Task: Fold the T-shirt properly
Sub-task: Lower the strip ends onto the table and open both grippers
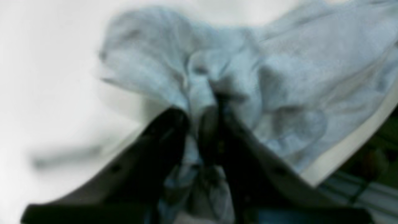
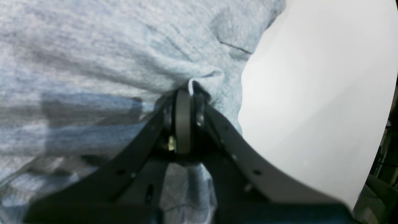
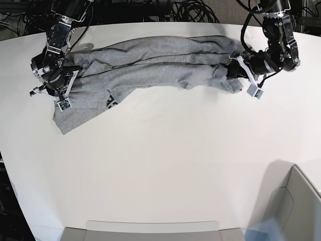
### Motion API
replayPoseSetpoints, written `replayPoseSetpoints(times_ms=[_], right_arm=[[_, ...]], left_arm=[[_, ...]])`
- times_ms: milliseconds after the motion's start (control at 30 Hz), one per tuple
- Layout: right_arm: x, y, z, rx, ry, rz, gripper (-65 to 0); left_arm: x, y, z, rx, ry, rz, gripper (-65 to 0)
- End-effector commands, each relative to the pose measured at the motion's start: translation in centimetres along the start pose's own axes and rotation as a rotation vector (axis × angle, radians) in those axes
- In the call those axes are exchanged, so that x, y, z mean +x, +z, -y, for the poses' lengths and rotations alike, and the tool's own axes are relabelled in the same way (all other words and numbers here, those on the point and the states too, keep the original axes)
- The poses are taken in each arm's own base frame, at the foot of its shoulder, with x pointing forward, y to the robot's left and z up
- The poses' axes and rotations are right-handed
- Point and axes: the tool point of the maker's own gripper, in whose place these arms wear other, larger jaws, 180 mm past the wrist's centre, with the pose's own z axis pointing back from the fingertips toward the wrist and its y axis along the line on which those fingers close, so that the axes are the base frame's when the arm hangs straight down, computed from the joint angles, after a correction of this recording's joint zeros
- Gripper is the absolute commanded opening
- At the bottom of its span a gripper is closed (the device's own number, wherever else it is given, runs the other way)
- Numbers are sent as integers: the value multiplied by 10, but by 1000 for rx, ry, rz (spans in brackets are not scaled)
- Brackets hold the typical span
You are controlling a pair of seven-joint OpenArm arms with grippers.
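Your right gripper (image 2: 190, 90) is pinched shut on the shirt (image 3: 150, 65); cloth spreads beyond its tips. Your left gripper (image 1: 203, 115) clamps a bunched end. You're stretching it between the arms; next, I'd lay it flat.

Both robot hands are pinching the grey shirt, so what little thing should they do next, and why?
Probably pull the two ends gently apart to stretch it flat. The T-shirt lies bunched in long wrinkled ridges across the white table, with the right gripper shut on one end and the left gripper shut on the other. Smoothing it first should make a neat fold easier.
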Motion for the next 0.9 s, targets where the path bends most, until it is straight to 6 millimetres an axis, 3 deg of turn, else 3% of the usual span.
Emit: replayPoseSetpoints(times_ms=[0, 333, 500, 633, 767, 867], right_arm=[[3, 1, 1, 4, 4, 9, -650], [3, 1, 1, 4, 4, 9, -650], [5, 1, -1, 8, 5, 12, -650], [6, 1, -1, 8, 6, 14, -650], [9, 1, 1, 4, 3, 20, -650], [13, 1, 2, 2, 3, 26, -650]], left_arm=[[-77, 4, -23, 128, 10, -335, -650], [-76, 5, -25, 134, 12, -334, -650], [-66, 60, -89, 292, 103, -271, -650], [-37, 101, -129, 396, 138, -186, -650], [-27, 115, -137, 427, 152, -141, -650], [5, 125, -136, 454, 102, -65, -650]])
